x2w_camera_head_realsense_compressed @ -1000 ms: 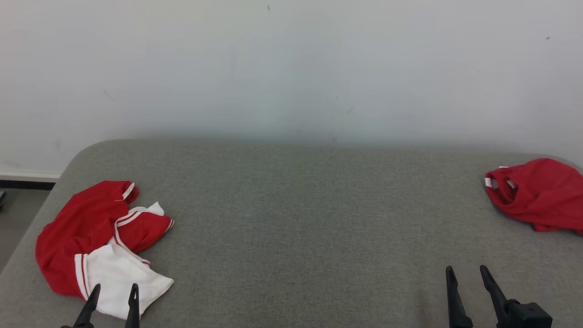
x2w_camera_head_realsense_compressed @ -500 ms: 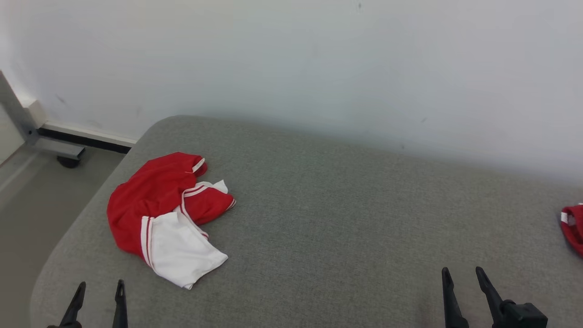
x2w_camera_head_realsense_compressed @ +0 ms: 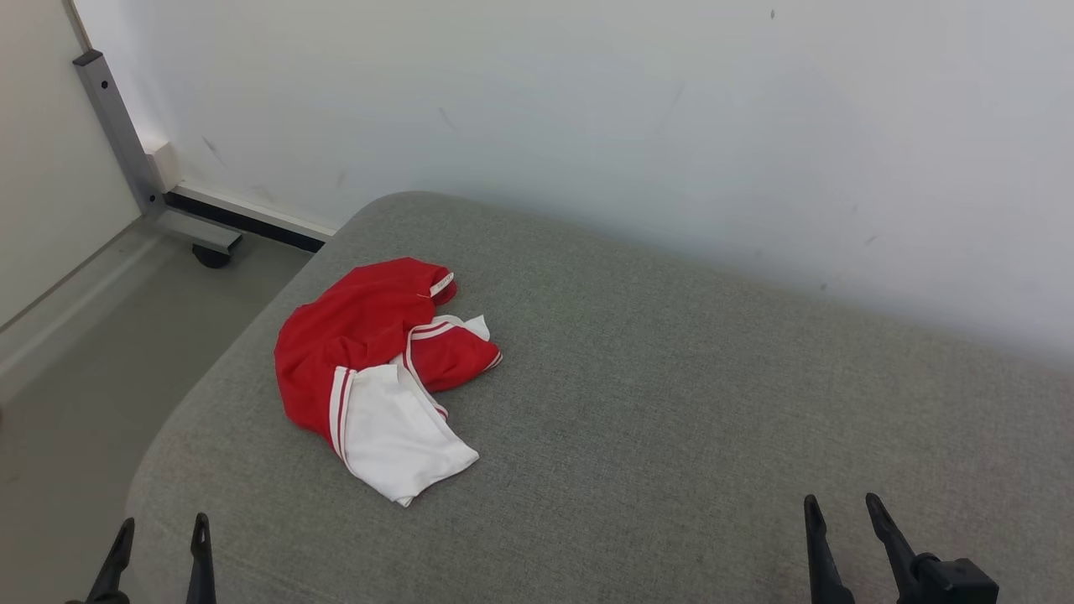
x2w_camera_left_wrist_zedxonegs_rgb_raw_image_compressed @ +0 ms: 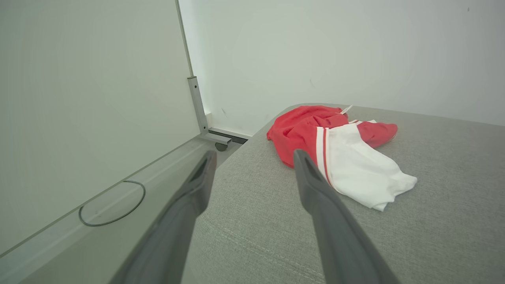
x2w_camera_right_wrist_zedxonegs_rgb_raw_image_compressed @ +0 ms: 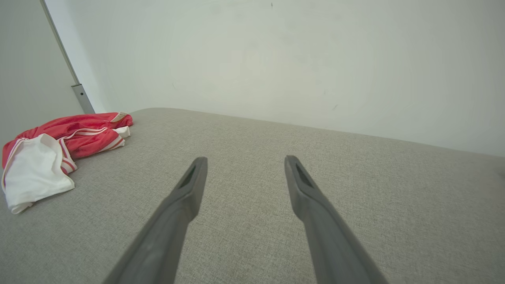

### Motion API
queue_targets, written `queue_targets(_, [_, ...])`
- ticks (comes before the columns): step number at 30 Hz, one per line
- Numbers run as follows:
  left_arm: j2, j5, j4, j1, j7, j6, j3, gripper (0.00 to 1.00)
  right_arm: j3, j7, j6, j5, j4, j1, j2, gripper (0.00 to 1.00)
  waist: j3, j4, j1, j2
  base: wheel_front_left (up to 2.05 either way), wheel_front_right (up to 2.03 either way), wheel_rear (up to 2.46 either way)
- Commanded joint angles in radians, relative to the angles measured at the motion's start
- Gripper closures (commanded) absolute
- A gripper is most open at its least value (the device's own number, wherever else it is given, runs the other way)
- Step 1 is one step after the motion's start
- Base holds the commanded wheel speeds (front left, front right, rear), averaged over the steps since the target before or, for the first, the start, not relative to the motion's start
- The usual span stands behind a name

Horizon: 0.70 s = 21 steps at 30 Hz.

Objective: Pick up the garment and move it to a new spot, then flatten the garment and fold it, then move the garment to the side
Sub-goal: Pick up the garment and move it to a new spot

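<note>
A crumpled red and white garment (x2w_camera_head_realsense_compressed: 377, 369) lies near the left end of the grey padded surface (x2w_camera_head_realsense_compressed: 671, 403). It also lies ahead and to the right of the fingers in the left wrist view (x2w_camera_left_wrist_zedxonegs_rgb_raw_image_compressed: 339, 150), and at the far left of the right wrist view (x2w_camera_right_wrist_zedxonegs_rgb_raw_image_compressed: 55, 150). My left gripper (x2w_camera_head_realsense_compressed: 159, 537) hangs open at the surface's front left corner, short of the garment and apart from it. My right gripper (x2w_camera_head_realsense_compressed: 839, 512) is open over the front right of the surface, empty. Its fingers (x2w_camera_right_wrist_zedxonegs_rgb_raw_image_compressed: 189, 185) point across bare fabric.
Left of the surface is grey floor (x2w_camera_head_realsense_compressed: 75, 369) with a metal frame post (x2w_camera_head_realsense_compressed: 117, 126) on a castor (x2w_camera_head_realsense_compressed: 208, 254). A white wall (x2w_camera_head_realsense_compressed: 587, 109) rises directly behind the surface. A pale panel (x2w_camera_left_wrist_zedxonegs_rgb_raw_image_compressed: 79, 98) stands to the left.
The head camera has swung left: the garment now sits nearer the picture's centre and the second red garment at the right has left the view. Both grippers stay open.
</note>
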<state>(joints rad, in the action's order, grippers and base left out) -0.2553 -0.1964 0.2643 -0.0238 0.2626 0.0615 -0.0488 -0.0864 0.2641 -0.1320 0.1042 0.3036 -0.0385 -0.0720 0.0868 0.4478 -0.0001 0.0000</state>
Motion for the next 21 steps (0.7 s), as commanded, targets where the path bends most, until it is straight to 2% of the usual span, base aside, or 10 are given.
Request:
queue_targets(1, [-0.002, -0.013, -0.003, -0.013, 0.003, -0.004, -0.003, 0.00, 0.002, 0.000, 0.002, 0.004, 0.001, 0.005, 0.005, 0.00, 0.000, 0.002, 0.0001, 0.0000, 0.00, 0.00, 0.00])
queue_targets(11, [-0.004, -0.034, -0.001, 0.004, 0.003, -0.014, -0.021, 0.00, 0.003, 0.000, 0.002, -0.002, 0.007, 0.012, -0.001, 0.00, -0.004, -0.030, 0.0001, 0.0000, 0.00, 0.00, 0.00])
queue_targets(21, [-0.063, -0.099, 0.040, 0.200, -0.027, 0.015, -0.056, 0.00, 0.008, 0.000, 0.002, -0.032, -0.020, 0.052, -0.020, 0.00, -0.083, -0.170, 0.0001, 0.0000, 0.00, 0.00, 0.00])
